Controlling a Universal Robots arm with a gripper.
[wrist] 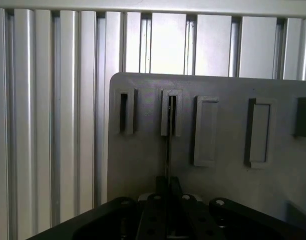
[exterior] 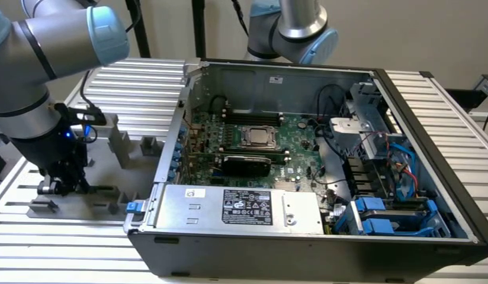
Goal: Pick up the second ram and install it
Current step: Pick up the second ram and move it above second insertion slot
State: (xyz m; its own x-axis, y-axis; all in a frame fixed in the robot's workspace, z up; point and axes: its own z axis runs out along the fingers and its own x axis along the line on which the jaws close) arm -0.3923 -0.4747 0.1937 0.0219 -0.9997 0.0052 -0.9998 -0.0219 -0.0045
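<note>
The second ram (wrist: 169,140) shows edge-on as a thin dark strip standing in a narrow slot of the gray fixture plate (wrist: 142,165). My gripper (wrist: 168,186) sits right over its near end, the two fingers pressed close on either side of the strip. In the exterior view my gripper (exterior: 64,184) is low over the gray fixture (exterior: 109,195) on the exterior view's left, beside the open computer case (exterior: 173,177). The long black memory slots (exterior: 248,158) lie on the green motherboard (exterior: 295,133) inside the case.
Upright gray fixture blocks (exterior: 125,148) stand between my arm and the case wall. A silver power supply (exterior: 244,207) fills the case's near side, and blue drive caddies (exterior: 386,216) sit at the exterior view's right. A second arm (exterior: 295,29) rises behind the case. A ribbed aluminium table (wrist: 52,125) surrounds the fixture.
</note>
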